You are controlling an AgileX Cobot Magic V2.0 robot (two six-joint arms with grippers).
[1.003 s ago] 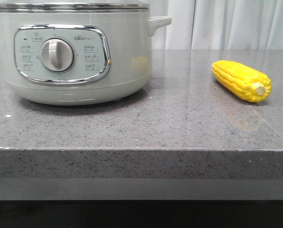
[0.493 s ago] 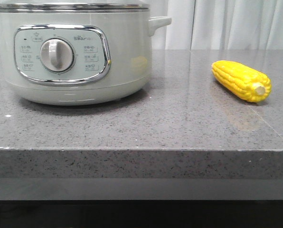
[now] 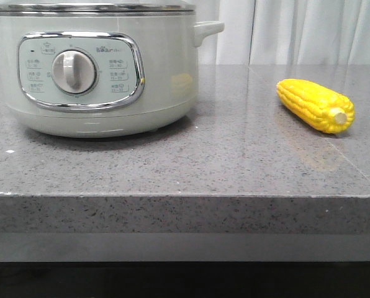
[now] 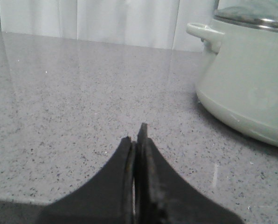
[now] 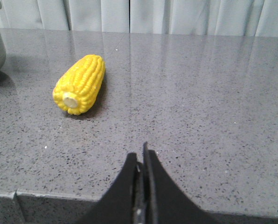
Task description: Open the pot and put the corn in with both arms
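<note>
— Firstly, pot (image 3: 98, 68) status?
— Lidded, on counter (image 3: 203, 161).
— Corn (image 3: 316, 105)?
— Lying well right of pot, untouched.
— Grippers?
— Left gripper (image 4: 136, 135) and right gripper (image 5: 140, 156) pressed together, holding nothing.

Grey speckled stone worktop (image 3: 191, 167), glossy w/ thick front edge. Pot (image 3: 98, 68) sits on it at left, lid on; corn (image 3: 315, 105) lies at right, well apart.

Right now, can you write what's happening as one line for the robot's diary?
pot: lid on | corn: on counter, right of pot | left tool: shut, empty | right tool: shut, empty | stage: not started
</note>
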